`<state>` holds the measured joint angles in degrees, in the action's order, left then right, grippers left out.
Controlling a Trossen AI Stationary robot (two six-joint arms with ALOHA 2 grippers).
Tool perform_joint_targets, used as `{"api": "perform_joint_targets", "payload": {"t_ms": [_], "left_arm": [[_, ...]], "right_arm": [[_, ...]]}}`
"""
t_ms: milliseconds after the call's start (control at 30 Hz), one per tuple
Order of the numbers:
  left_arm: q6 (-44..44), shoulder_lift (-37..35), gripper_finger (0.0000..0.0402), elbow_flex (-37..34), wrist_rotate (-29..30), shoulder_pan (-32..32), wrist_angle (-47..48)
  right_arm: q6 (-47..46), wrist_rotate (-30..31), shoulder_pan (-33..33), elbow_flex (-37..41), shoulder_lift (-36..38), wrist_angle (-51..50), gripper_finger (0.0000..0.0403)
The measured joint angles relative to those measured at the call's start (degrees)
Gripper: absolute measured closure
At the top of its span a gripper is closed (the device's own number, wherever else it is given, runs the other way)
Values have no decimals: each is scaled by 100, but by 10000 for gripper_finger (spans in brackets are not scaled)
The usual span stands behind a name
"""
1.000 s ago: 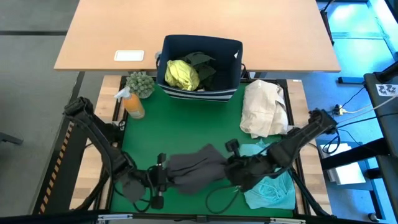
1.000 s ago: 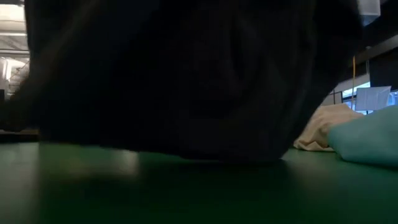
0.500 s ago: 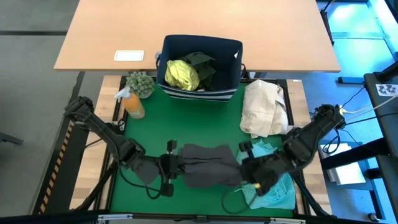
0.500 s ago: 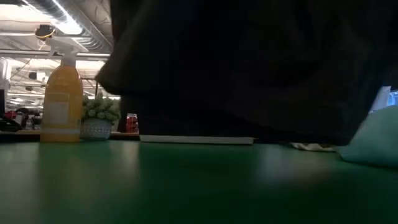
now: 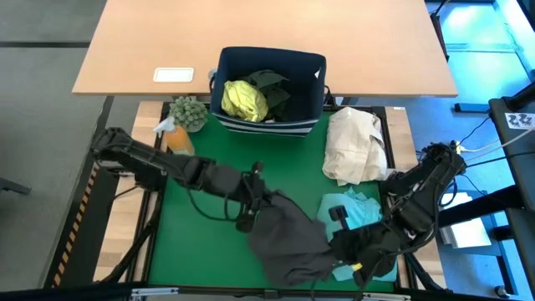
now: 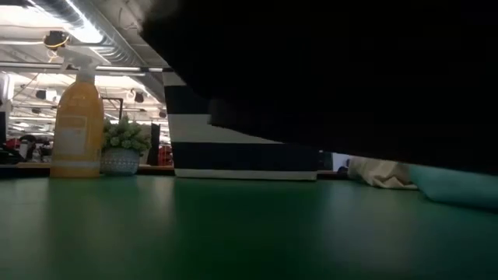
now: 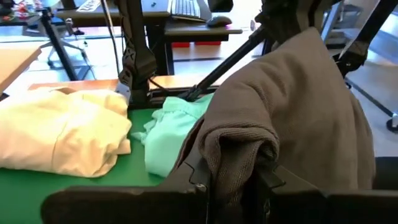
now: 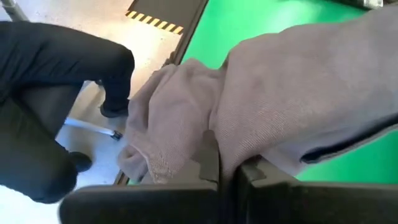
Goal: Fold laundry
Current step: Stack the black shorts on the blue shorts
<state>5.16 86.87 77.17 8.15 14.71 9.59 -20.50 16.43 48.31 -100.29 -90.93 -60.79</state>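
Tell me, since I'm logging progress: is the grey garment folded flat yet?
No. The grey garment hangs bunched between the left gripper and right gripper, both shut on it.

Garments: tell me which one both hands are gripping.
The grey garment, pinched by the left hand and the right hand. The turquoise garment lies beneath; the yellow-green one sits in the bin.

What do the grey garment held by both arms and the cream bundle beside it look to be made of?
The grey garment looks like soft matte knit, probably fleece or sweatshirt jersey: fine ribbed texture, thick rolled folds. The cream bundle looks like smooth, light woven cotton with shallow creases, though the weave isn't resolvable.
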Motion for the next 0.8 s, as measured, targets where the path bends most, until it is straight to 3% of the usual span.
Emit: {"api": "perform_joint_targets", "payload": {"t_ms": [500,800], "left_arm": [[-304,907,364,-7,-1710,-1077,-1417],[-279,1093,364,1,-2312,-1289,-1998]], "right_arm": [[-1505,-64,12,-4,-203,-1017,402],[-1671,-76,6,-4,-215,-83,402]]}}
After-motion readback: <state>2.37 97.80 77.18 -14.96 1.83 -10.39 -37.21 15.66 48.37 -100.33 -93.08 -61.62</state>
